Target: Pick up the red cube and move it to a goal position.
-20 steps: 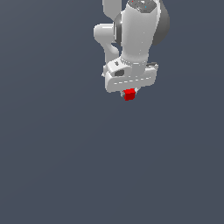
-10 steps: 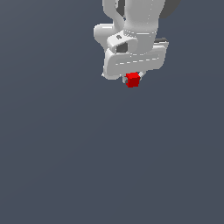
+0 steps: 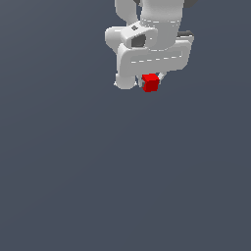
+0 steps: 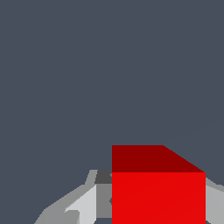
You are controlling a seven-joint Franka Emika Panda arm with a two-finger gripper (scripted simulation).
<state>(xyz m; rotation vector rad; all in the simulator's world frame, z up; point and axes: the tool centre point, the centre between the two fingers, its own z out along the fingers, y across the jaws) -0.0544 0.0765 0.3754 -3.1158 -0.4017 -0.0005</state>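
Observation:
The red cube (image 3: 150, 83) is a tiny bright red block held just under the white gripper (image 3: 150, 82), which is shut on it high in the exterior view, above the grey floor. The white hand hides most of the fingers there. In the wrist view the red cube (image 4: 158, 192) fills the space between the gripper (image 4: 148, 205) parts, with one grey fingertip (image 4: 83, 205) showing beside it and the other barely visible at the picture's edge.
A plain dark grey floor (image 3: 122, 186) spreads under the arm. The white arm links (image 3: 152, 29) rise out of the exterior view's top edge.
The gripper has risen with the red cube and shifted slightly toward the exterior view's right. The hand looks larger and closer to the camera than before.

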